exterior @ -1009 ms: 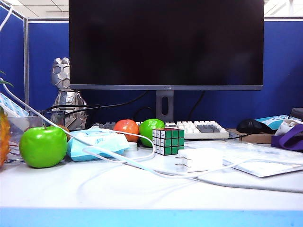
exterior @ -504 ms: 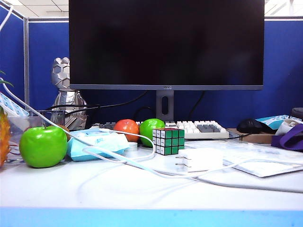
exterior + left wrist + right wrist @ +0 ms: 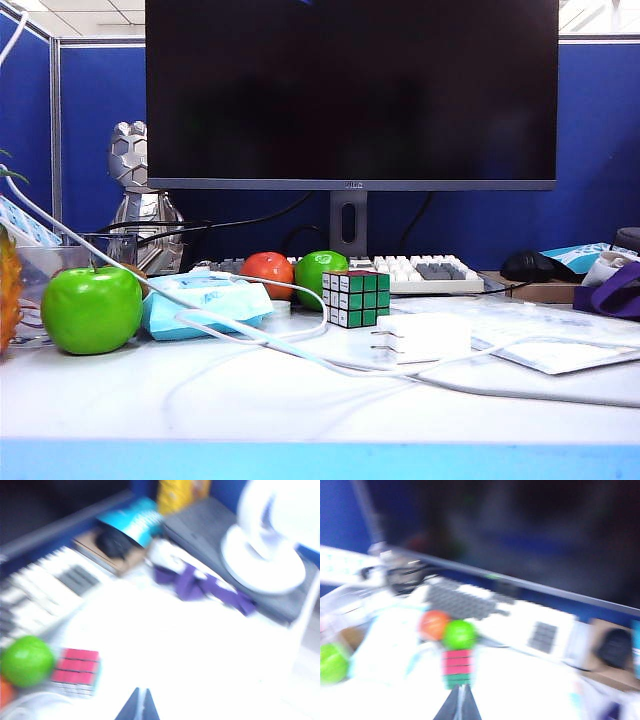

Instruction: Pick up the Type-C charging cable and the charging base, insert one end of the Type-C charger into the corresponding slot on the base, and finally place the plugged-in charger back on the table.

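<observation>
White worktop (image 3: 150, 405) with blue front edge, office cubicle behind. Nearest task item: charging base (image 3: 422, 337), lower centre-right of exterior frame, prongs facing left. Type-C charging cable (image 3: 262, 340) loops across lower centre, long run going left-right, passing just beside the base. Rubik's cube (image 3: 355, 298) just behind the base, monitor (image 3: 350, 90) at the back. Neither arm shows in the exterior view. Left tool (image 3: 139, 707) and right tool (image 3: 459, 705) both pinched together, empty (wrist views badly blurred). Right tool points at the cube, so base probably lies just ahead; left arm looks nearer.
</observation>
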Controlling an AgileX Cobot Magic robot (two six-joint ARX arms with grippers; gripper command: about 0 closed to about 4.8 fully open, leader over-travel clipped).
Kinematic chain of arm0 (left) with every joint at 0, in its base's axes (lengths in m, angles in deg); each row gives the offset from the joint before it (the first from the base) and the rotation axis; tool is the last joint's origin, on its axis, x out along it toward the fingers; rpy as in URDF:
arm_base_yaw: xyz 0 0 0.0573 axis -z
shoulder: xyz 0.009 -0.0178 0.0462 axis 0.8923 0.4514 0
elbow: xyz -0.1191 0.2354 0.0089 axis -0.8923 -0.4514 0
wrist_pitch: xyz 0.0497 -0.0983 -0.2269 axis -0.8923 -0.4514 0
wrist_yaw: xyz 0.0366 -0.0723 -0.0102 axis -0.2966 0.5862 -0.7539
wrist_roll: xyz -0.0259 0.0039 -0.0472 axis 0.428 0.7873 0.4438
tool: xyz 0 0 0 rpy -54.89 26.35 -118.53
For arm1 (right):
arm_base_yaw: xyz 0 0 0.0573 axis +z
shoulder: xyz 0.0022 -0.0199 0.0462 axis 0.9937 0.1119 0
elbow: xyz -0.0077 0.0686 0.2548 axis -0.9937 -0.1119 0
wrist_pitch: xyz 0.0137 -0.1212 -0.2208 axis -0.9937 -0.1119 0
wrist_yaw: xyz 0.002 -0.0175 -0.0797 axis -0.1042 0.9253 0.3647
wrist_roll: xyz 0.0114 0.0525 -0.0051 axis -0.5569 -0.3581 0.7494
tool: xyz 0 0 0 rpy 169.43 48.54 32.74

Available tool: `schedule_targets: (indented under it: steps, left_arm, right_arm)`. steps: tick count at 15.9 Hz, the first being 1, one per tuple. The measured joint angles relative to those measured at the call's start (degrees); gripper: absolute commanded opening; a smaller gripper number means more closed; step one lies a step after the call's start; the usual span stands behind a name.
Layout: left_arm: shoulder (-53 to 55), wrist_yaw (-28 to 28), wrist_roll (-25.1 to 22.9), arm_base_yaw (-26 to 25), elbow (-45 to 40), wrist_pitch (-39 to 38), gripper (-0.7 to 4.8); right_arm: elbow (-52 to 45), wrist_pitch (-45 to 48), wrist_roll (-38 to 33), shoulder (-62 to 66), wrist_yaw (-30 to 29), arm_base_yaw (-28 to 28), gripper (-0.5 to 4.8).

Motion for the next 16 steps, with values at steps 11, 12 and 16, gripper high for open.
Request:
schedule_targets:
  steps: [11, 12, 16]
  left_arm:
    - [13.6, -2.8, -5.0, 9.6, 0.1, -5.9, 3.58]
    - [15.3, -3.1, -5.0, 9.7, 0.1, -7.3, 4.79]
    - [18.7, -5.5, -8.6, 10.1, 3.5, -10.7, 4.79]
  right_arm:
    - [0.0, -4.2, 0.2, 0.3, -0.8, 0.9, -0.01]
    - [0.0, -4.2, 0.2, 0.3, -0.9, 0.9, -0.01]
    - [0.0, -6.6, 0.2, 0.3, -2.0, 0.8, -0.01]
